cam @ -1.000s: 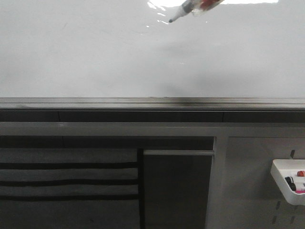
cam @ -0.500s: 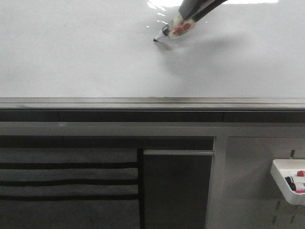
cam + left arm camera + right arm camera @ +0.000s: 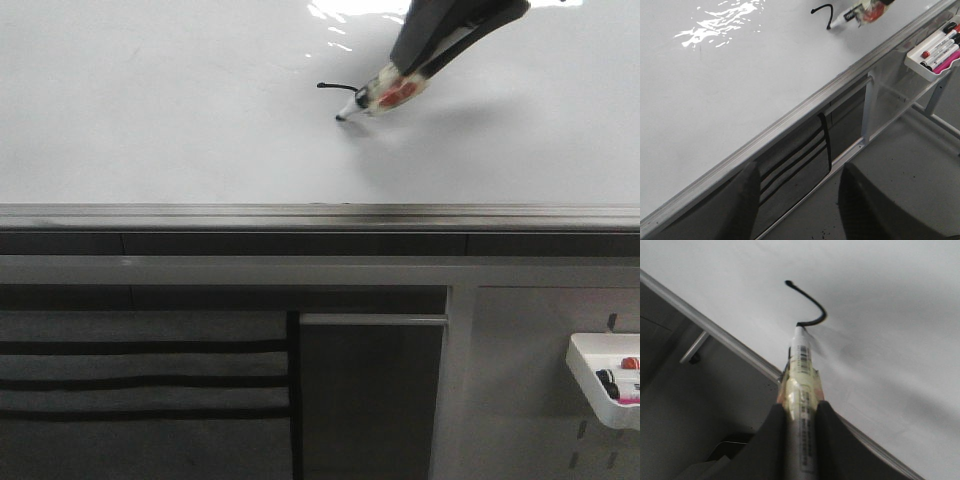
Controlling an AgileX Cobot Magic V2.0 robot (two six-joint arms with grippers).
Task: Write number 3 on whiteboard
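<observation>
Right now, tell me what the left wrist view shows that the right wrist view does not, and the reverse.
Only the left wrist view shows the white tray of spare markers, the black-striped panel below the rail and the left gripper, open and empty. Only the right wrist view shows the right gripper shut on the marker's barrel up close. Both show the whiteboard, its metal rail and the hooked black stroke with the marker tip at its end.

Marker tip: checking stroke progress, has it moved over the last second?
Yes. The marker tip has come down the whiteboard, closer to its grey rail.
</observation>
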